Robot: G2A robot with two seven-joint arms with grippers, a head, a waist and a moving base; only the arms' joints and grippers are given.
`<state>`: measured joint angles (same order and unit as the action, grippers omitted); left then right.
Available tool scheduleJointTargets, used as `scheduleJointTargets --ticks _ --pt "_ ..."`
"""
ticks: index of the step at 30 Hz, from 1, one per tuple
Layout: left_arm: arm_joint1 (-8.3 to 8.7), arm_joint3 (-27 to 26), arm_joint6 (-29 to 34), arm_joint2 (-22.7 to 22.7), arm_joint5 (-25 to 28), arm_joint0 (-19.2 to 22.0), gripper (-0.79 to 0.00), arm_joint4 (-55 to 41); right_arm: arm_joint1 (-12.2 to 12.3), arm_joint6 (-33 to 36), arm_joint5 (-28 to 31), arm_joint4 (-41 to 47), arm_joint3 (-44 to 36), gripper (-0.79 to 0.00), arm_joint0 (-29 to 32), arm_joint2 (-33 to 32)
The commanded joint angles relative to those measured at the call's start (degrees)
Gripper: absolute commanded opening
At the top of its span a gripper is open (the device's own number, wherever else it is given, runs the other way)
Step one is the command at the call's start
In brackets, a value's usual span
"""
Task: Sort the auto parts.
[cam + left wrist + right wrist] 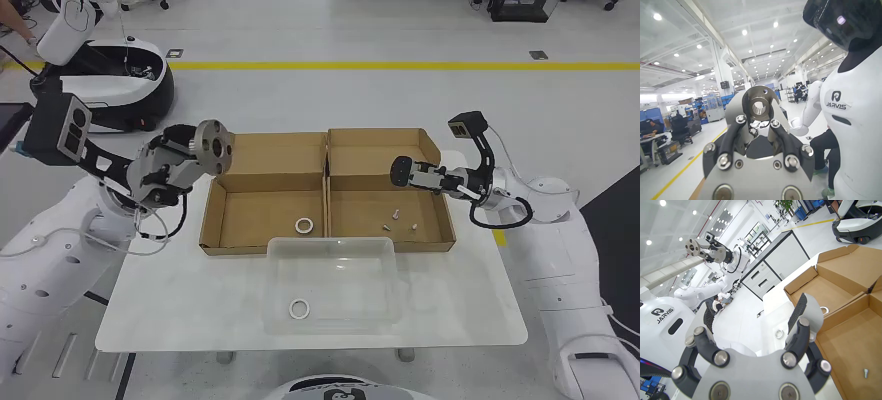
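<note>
My left gripper is shut on a round metal flange, held in the air off the left cardboard box's far left corner. In the top view the flange faces the boxes. My right gripper is open with nothing between its fingers, and it hovers over the right cardboard box. A metal ring lies in the left box. Small bolts lie in the right box, and one bolt shows in the right wrist view.
A clear plastic bin stands in front of the boxes on the white table, with one ring inside. A white and black cart stands on the floor behind the table at the left.
</note>
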<state>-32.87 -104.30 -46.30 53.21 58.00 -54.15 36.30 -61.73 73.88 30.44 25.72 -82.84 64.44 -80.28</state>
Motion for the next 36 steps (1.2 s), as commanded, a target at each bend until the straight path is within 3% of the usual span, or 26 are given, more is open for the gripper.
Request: scheduleJointTargets --ticks 1,7,36 --pt "-0.54 -1.7 0.0 0.8 0.0 -0.2 -0.785 -2.7 0.0 0.0 0.0 0.0 0.0 0.000 0.0 0.0" --pt "-2.75 -4.1 0.0 3.4 0.0 -1.4 -0.785 -8.0 0.0 0.0 0.0 0.0 0.0 0.000 0.0 0.0" --pt "-2.75 -4.1 0.0 3.4 0.0 -1.4 -0.785 -8.0 0.0 0.0 0.0 0.0 0.0 0.000 0.0 0.0"
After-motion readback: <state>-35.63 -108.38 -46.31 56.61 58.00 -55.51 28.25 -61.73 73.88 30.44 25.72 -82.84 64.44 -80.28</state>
